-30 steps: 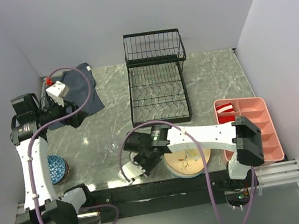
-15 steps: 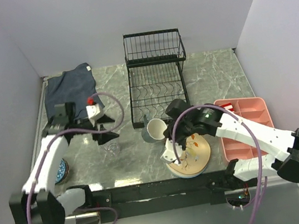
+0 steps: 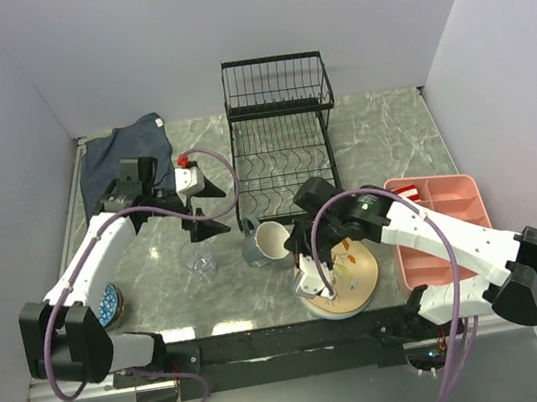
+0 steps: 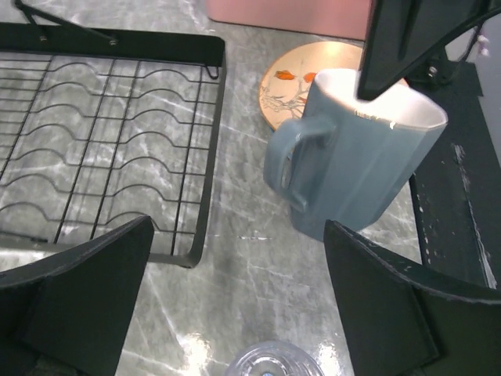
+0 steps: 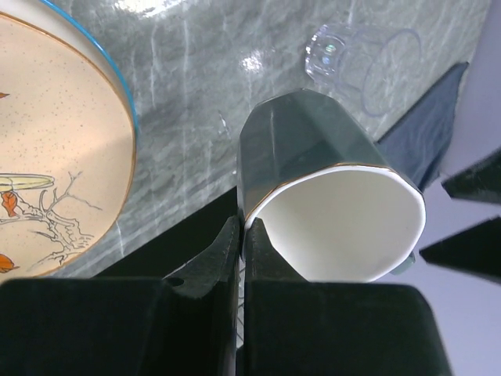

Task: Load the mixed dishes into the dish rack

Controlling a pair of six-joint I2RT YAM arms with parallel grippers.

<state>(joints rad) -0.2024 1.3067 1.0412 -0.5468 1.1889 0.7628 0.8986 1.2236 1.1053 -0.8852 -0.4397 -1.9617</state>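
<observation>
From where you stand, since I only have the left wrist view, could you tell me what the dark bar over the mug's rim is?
Observer: It is the right gripper. It pinches the rim of the mug, one finger inside and one outside.
Operator: Thank you. Is anything loaded in the rack yet?
Observer: No. In the top view, no dish shows in the dish rack, neither on its base nor in its back section.
Operator: Are there other dishes outside the rack that I cannot see?
Observer: Yes, a blue bowl sits at the left, partly behind the left arm.
</observation>
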